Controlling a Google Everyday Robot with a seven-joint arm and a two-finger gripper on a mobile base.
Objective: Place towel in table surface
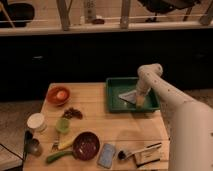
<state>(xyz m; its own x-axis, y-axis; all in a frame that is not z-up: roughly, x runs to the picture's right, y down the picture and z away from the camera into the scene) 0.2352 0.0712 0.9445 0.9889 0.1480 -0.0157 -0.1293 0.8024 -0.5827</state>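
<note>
The towel (128, 96), a small pale grey folded cloth, lies inside the green tray (114, 102) at the back right of the table surface (115, 127), a light tan wooden plank top. My gripper (139, 102) reaches down into the tray from the right. It sits at the towel's right edge, touching or just over it. The white arm (170, 100) runs from the lower right up to a bent wrist above the tray.
An orange bowl (59, 95) stands at the back left, with a dark red pile (73, 113) beside it. A white cup (36, 121), a green cup (62, 125), a maroon bowl (86, 145), a blue-grey sponge (106, 155) and utensils (142, 151) lie along the front.
</note>
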